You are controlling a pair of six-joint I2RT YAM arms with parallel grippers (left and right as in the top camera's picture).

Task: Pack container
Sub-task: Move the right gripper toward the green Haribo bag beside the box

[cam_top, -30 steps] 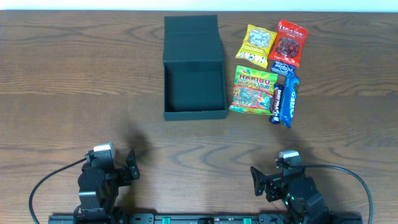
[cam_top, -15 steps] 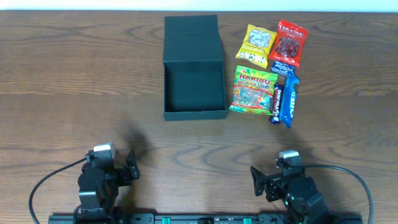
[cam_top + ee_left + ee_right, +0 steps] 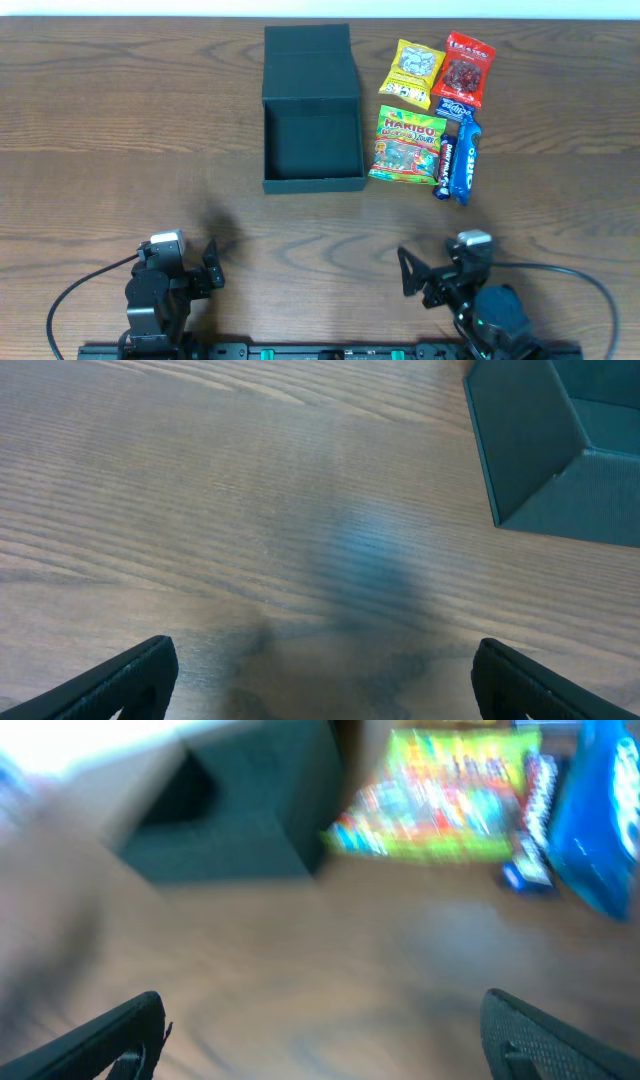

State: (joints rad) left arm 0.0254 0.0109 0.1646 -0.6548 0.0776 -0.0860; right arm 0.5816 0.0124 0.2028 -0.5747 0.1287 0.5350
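At the lower left of the overhead view the left gripper [image 3: 210, 268] was found where it had been a moment earlier. Its fingers were spread wide, and only bare table [image 3: 200, 510] was seen between them in its wrist view. Above and to the right of it, at the upper middle of the frame, the dark green box [image 3: 312, 140] was left standing open. Its lid [image 3: 307, 60] was folded back toward the top edge, and its inside appeared empty. Just right of the box, at or very near its wall, a gummy bag [image 3: 408, 146] was laid flat. A yellow packet [image 3: 416, 72] and a red packet [image 3: 468, 68] were set above the bag, and a blue biscuit pack [image 3: 467, 160] at its right side. None of these had been shifted. At the lower right, the right gripper [image 3: 408, 276] alone had been moved: it was turned slightly and carried a little up the frame, and its wrist view was smeared by motion. Its fingers were held wide apart and empty. This was judged to be the start of a reach toward the snacks; nothing had yet been packed.
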